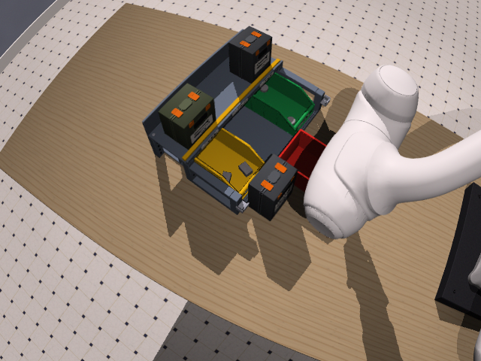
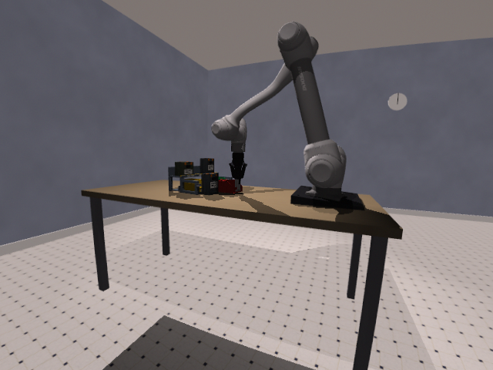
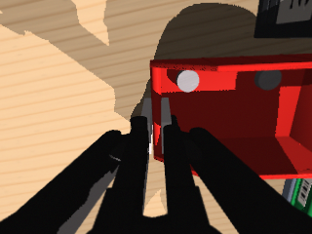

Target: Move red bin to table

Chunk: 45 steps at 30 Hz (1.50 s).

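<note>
— Blue-grey walls stood well back from the long brown wooden table (image 2: 254, 205), and dotted floor tiles lay all round it. Where was the task's bin?

— The open red plastic bin (image 1: 302, 153) sat out past the front edge of the dark grey metal shelf (image 1: 252, 128), over the table top, just beside a black closed case with orange clasps (image 1: 273, 185). Whether its base touched the wood could not be told. Two round parts, one pale and one grey, lay against its inner wall in the wrist view.

— Who had it?

— The black two-finger gripper (image 3: 156, 129) had its fingers pinched on the bin's side wall, one finger inside and one outside, near the corner.

— And room around it?

— Bare wood ran wide on the near side of the shelf and between the bin and the black base plate (image 2: 326, 197) of the arm. The tight side was toward the shelf: the green open bin (image 1: 280, 101) and the yellow open bin (image 1: 228, 160) stood on the front row, with an olive case (image 1: 187, 114) and another black case (image 1: 249, 53) behind the yellow rail.

— The arm's pose?

— The white arm (image 1: 373, 155) rose steeply from its base, folded at a high elbow and reached down toward the shelf, the wrist pointing straight down above the bin.
</note>
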### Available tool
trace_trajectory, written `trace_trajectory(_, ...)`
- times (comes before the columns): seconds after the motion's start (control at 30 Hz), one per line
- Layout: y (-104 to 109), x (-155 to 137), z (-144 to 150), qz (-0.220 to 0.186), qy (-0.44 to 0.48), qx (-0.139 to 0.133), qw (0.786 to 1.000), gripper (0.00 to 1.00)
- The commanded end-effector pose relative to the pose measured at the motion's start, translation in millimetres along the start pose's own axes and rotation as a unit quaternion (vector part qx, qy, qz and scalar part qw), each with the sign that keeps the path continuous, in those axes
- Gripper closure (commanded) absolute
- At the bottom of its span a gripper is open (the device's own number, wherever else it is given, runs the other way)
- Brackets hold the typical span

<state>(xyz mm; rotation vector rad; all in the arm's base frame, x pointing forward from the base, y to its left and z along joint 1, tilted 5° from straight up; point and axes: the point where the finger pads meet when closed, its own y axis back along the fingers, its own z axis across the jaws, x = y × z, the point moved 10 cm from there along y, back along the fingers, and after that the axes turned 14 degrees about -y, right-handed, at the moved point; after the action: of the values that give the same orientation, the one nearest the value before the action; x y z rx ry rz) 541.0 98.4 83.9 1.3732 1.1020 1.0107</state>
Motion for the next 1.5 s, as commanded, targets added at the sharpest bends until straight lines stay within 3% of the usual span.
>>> trace_trajectory(0.0,-0.1,0.1,0.1,0.0,0.0,0.0,1.0,1.0)
trace_trajectory(0.83,-7.2,0.1,0.2,0.0,0.0,0.0,1.0,1.0)
trace_trajectory(0.87,-7.2,0.2,0.2,0.0,0.0,0.0,1.0,0.43)
trace_trajectory(1.47,-7.2,0.2,0.2,0.0,0.0,0.0,1.0,0.43)
